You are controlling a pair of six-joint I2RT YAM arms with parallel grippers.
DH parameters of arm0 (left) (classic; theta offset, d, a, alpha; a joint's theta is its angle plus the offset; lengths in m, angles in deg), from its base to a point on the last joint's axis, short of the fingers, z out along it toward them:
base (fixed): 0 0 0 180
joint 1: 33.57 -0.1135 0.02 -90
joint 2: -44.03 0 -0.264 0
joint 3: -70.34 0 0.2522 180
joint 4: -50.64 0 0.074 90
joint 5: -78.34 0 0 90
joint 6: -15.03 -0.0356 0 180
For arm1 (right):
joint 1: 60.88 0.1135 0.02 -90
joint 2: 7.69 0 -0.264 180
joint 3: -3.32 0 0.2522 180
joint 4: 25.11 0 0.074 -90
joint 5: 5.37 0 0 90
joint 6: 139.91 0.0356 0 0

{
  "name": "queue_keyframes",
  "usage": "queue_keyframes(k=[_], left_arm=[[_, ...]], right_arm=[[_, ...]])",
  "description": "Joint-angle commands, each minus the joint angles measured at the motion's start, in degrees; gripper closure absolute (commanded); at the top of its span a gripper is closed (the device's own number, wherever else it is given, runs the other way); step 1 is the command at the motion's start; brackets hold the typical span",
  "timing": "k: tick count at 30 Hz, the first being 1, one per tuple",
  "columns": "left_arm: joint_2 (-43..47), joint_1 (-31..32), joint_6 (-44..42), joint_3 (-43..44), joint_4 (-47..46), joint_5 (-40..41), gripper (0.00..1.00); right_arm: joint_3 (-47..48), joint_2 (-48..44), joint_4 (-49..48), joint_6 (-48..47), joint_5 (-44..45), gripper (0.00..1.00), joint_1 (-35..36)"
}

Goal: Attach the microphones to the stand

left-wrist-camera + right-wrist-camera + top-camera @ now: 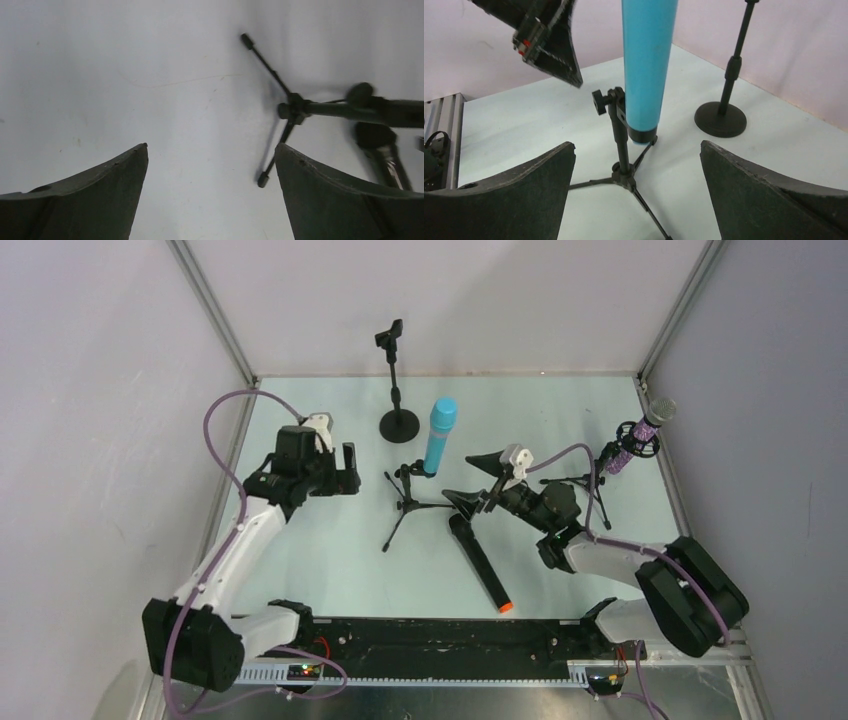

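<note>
Right tool point(636, 146), wide open, empty, facing mounted cyan microphone point(647, 65); left tool point(211, 145) likewise open, empty; pending, probably: grasp black microphone point(480, 565) lying nearby on tabletop point(320, 570), for round-base stand point(398, 390) beyond.

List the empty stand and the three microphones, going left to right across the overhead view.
Empty round-base stand → blue microphone → black microphone → purple microphone.

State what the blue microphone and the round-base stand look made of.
Blue microphone: likely plastic, smooth, evenly coloured with a soft sheen. Round-base stand: probably black-painted metal, matte, given its thin straight pole and flat disc; plastic cannot be ruled out.
</note>
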Motion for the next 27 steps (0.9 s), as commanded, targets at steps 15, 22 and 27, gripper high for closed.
queue_keyframes(k=[15, 22, 27], left_arm=[[3.5, 2.2, -6.5, 5.2, -14.0, -37.0, 0.0], [1.9, 9.7, -20.7, 5.1, -14.8, -33.5, 0.0], [3.2, 12.1, -33.6, 3.1, -17.4, -36.4, 0.0]], right_arm=[[-7.2, -11.1, 7.9, -0.8, -0.5, 0.0, -2.7], [-7.8, -12.5, 8.9, -1.2, 0.1, 0.01, -2.7], [-8.7, -13.4, 9.5, -1.5, 0.2, 0.01, -2.9]])
